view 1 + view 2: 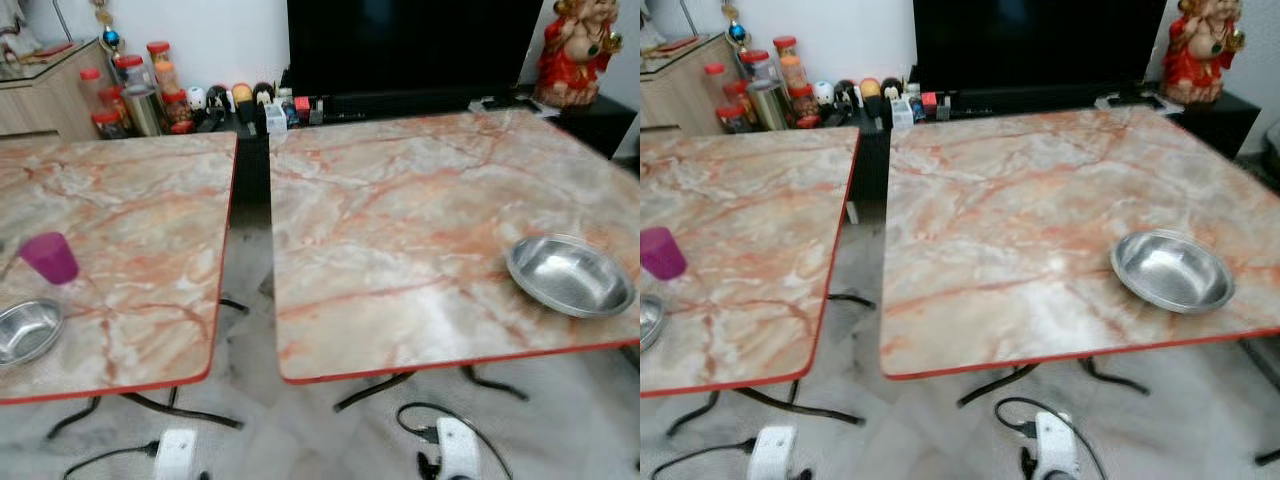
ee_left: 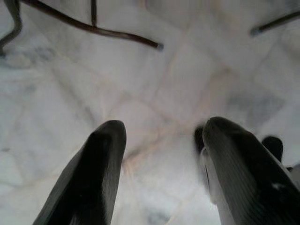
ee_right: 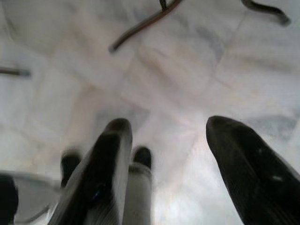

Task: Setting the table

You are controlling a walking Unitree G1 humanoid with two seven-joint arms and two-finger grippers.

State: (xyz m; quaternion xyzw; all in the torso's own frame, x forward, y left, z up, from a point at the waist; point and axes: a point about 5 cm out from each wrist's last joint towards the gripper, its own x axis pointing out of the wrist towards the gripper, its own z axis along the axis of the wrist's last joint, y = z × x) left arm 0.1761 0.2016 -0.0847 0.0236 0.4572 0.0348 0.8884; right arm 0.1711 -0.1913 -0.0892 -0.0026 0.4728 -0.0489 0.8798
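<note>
Both wrist views alone show spread fingers over floor; eyes show tables.

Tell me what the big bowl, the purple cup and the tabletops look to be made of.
Big bowl: polished metal, likely stainless steel; it gleams silver.
Purple cup: probably plastic, translucent with a soft sheen.
Tabletops: marble-patterned, pink veins on cream, red edge trim; likely a printed laminate, though real stone cannot be ruled out.

tables: pink-veined marble pattern, red edging. bowls: silver. cup: purple. floor: white marble.
</note>
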